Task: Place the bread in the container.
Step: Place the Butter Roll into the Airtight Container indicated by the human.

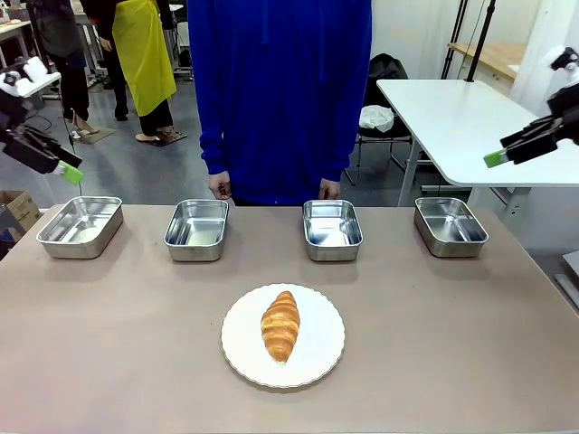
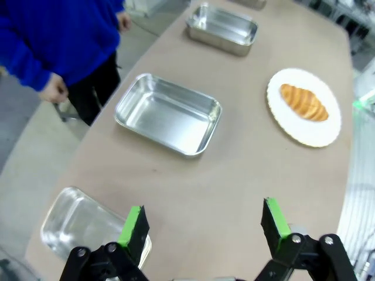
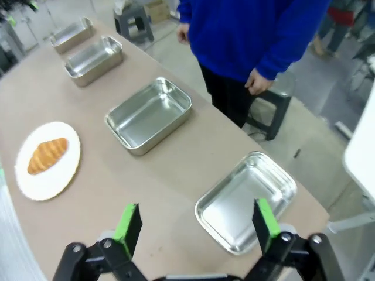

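The bread, a golden-brown croissant, lies on a round white plate in the middle of the table's near half. Four steel containers stand in a row along the far edge, all with nothing in them. My left gripper hangs open in the air off the table's far left corner. My right gripper hangs open off the far right. The left wrist view shows the croissant beyond my open left gripper. The right wrist view has the croissant far left of my open right gripper.
A person in a blue top stands at the far edge, hands hanging just behind the two middle pans. A white table stands at back right. Bare tabletop surrounds the plate.
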`<state>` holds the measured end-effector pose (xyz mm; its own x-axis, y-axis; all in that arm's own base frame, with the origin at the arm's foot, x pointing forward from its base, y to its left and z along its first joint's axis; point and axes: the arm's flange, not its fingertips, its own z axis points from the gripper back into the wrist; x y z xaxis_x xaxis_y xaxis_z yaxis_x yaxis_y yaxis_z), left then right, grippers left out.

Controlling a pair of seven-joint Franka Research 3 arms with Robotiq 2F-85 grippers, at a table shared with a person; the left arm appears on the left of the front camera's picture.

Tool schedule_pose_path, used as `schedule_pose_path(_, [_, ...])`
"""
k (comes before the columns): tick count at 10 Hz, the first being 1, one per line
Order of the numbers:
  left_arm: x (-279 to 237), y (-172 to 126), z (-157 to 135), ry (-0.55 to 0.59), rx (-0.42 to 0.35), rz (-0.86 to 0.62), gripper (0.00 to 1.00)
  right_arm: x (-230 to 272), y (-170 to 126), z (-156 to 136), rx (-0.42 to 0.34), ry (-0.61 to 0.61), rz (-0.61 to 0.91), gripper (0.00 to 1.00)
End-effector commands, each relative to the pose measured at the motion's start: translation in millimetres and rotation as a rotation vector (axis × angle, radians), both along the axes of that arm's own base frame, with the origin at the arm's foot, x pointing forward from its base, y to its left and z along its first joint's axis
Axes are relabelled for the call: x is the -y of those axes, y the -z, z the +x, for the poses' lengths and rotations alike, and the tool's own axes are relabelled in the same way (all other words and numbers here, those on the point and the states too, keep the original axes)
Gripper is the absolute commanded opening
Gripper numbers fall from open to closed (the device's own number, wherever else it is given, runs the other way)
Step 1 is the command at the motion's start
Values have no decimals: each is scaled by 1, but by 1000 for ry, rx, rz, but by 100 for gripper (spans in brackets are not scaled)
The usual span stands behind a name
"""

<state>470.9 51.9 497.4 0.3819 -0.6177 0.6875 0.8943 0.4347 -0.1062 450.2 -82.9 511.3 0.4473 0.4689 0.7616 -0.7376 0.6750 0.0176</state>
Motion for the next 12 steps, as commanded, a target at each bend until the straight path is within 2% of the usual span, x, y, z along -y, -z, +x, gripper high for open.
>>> schedule_pose_path(1, [-41,4,0,48,38,-126,100,48,2,17,33,-65,107,100])
schedule_pose_path(3, [-75,3,-9,45,104,-175,100,82,8,16,29,-71,141,100])
schedule_pose_path(7, [-118,-3,-25,60,168,-194,100,126,13,9,58,-52,188,100])
schedule_pose_path(12, [-123,0,-28,44,160,-203,100,138,12,6,71,-40,213,100])
